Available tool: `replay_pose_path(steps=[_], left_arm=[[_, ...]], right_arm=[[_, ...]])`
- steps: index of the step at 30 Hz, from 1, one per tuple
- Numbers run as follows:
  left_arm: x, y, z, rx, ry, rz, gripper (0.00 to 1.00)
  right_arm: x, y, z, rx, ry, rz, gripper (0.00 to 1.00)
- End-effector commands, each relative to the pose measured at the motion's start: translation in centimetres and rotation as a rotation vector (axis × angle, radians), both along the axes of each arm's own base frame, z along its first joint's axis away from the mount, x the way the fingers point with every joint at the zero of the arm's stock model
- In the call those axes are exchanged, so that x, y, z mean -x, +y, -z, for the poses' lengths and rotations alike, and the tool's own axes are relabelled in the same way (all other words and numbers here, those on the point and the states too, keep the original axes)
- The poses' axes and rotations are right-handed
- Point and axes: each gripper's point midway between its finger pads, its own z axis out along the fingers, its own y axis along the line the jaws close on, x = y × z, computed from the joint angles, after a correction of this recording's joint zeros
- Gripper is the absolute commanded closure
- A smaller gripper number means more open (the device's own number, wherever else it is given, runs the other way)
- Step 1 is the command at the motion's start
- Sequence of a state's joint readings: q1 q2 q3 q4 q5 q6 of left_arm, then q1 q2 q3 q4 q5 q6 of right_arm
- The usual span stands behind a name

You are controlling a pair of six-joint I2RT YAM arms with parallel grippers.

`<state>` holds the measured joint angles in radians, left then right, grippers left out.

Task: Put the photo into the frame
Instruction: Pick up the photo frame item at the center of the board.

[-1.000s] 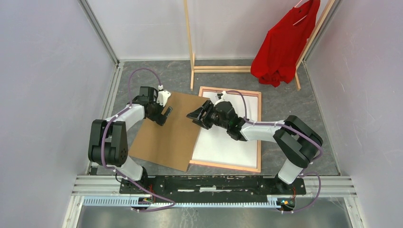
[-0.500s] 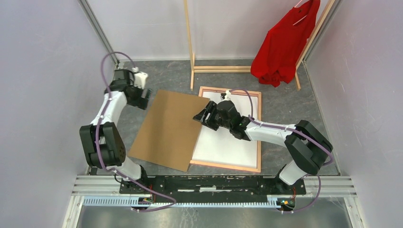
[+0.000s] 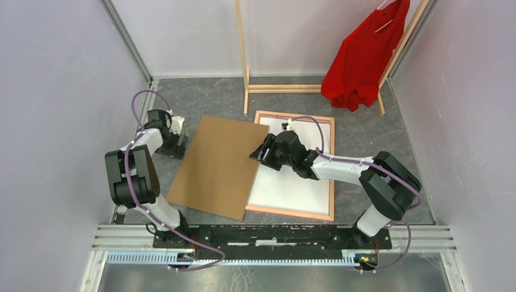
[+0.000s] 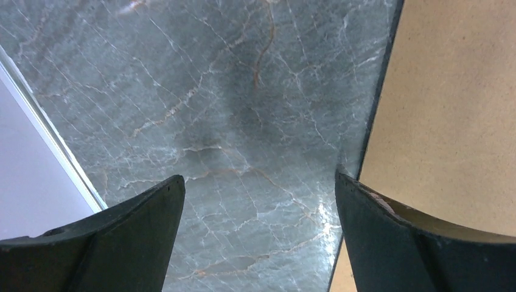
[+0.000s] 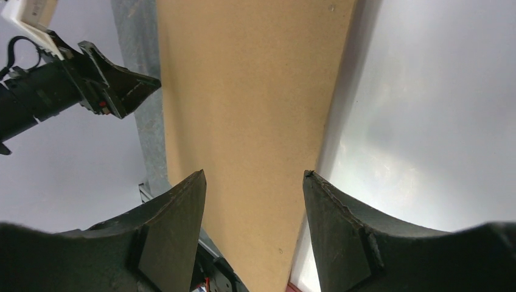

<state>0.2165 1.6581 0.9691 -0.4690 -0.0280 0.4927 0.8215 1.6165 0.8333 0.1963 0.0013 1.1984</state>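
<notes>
The gray table [image 3: 365, 140] holds a big brown board [image 3: 216, 167] that lies flat and a bit crooked. The frame [image 3: 332, 182] lies flat to the right of the board, with its left side tucked under the board's right edge. A white sheet [image 3: 292, 188] fills the frame, and I cannot tell what it is. The right gripper [image 5: 254, 173] hangs over the board's right edge, fingers partly apart, holding nothing. The left gripper [image 4: 258, 176] sits just left of the board, fingers wide apart, holding nothing.

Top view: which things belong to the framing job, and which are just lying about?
Job: frame; white sheet lying in it; brown backing board overlapping its left edge.
Lying about: wooden clothes rack; red shirt hanging on it.
</notes>
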Motion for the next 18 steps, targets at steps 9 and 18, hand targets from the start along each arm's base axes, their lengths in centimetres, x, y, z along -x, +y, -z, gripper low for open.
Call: replay_pose_path(steps=[9,18], left_arm=[[0.1,-1.5,1.3,0.016,-0.005,0.049,0.01],[0.5,-2.0,1.8,0.022,0.01,0.056,0.01]], right_arm=[[-0.5,0.2,2.0,0.049,0.021,-0.008,0.34],[0.0,1.3,3.1,0.042,0.064,-0.048,0.35]])
